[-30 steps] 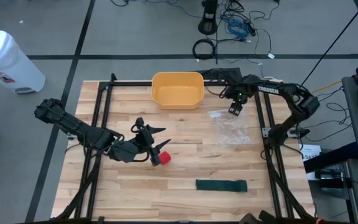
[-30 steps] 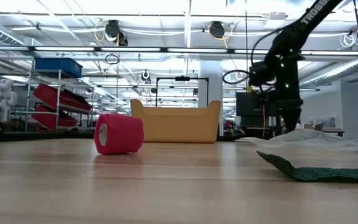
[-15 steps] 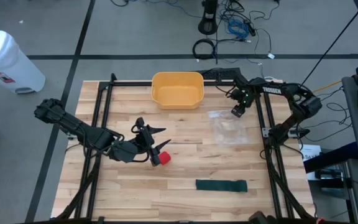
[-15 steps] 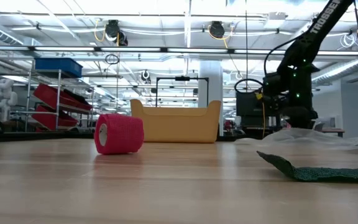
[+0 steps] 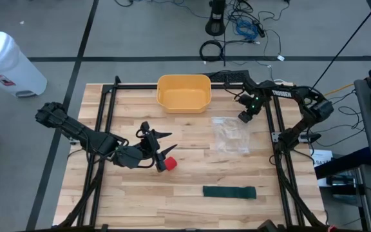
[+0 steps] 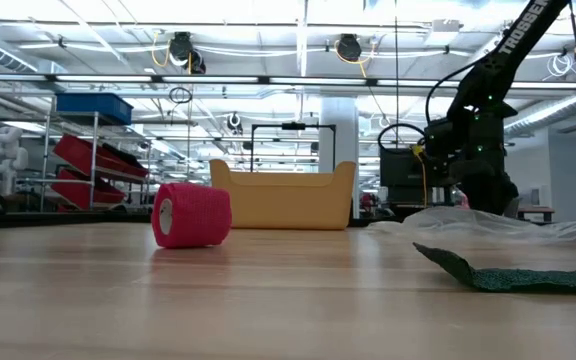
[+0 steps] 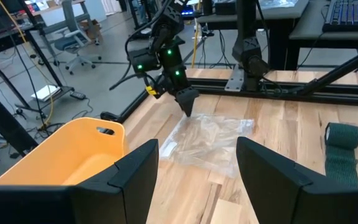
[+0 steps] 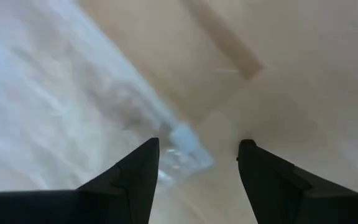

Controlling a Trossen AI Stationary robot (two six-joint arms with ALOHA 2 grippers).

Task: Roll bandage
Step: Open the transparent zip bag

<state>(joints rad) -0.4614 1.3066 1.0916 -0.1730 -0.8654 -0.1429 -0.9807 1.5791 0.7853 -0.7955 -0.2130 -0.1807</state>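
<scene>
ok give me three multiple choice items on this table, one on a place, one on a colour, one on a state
1. Where is the right tool?
A. over the yellow bin
B. at the clear plastic bag's far corner
C. beside the green bandage

2. What colour is the rolled bandage?
A. red
B. blue
C. white

3. How does the green bandage lie?
A. fully rolled
B. mostly unrolled, flat on the table
C. inside the bin

Answers:
1 B, its tip meets the clear plastic bag in the left wrist view.
2 A, seen in the high view.
3 B, a flat strip in the high view.

A red bandage roll [image 5: 169, 163], a dark green bandage strip [image 5: 229, 192], a yellow bin [image 5: 183, 93], pale wood table [image 5: 192, 207].
</scene>
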